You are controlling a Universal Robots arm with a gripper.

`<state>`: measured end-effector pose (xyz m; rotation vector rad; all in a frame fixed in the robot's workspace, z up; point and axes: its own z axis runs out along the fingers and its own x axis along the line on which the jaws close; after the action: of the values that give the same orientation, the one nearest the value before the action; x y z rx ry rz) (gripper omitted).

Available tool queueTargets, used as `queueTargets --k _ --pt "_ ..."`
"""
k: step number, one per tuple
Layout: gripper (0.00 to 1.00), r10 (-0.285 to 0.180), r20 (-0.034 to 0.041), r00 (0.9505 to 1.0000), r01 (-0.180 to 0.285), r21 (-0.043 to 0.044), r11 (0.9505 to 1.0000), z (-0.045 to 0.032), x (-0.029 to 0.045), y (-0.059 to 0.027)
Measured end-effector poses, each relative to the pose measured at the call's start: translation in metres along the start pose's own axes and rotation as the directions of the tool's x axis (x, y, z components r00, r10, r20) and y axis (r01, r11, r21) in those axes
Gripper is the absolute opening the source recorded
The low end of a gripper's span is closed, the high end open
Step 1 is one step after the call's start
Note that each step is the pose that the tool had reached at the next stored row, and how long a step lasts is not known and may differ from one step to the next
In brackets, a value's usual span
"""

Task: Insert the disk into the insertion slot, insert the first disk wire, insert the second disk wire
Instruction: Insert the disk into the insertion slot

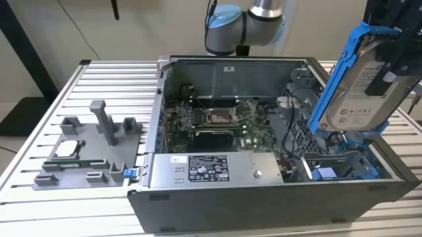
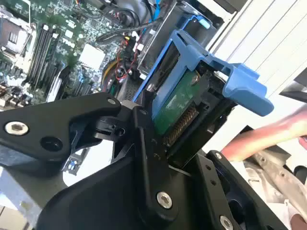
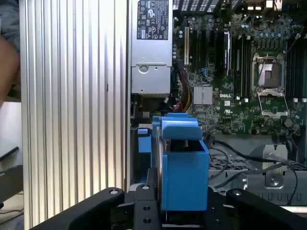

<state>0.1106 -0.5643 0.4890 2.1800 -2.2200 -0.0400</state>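
The disk [image 1: 359, 94], a silver drive with a white label in a bright blue carrier, hangs tilted above the open computer case [image 1: 264, 197] at the exterior view's right. My gripper [image 1: 386, 74] is shut on it from above. In the second wrist view the black fingers [image 2: 144, 143] clamp the disk [image 2: 180, 108] at its green board and connector end. In the first wrist view the blue carrier [image 3: 184, 167] sits between the fingers [image 3: 144, 211]. The insertion slot [image 1: 336, 168], a blue-lined bay, lies below the disk in the case's near right corner. A blue wire [image 1: 349, 145] lies beside the bay.
A grey labelled power-supply box [image 1: 211, 170] sits at the case's front, with the motherboard [image 1: 218, 118] behind it. A grey fixture [image 1: 86, 148] holding small parts stands on the slatted table [image 1: 39, 207]. A person's arm [image 2: 268, 139] is in the background, well away from the gripper.
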Motion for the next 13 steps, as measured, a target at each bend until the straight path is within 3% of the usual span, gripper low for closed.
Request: queueTargets --k 13 --pt "0.0 0.0 0.0 1.0 0.0 0.0 1.0 0.0033 0.0003 -0.0001"
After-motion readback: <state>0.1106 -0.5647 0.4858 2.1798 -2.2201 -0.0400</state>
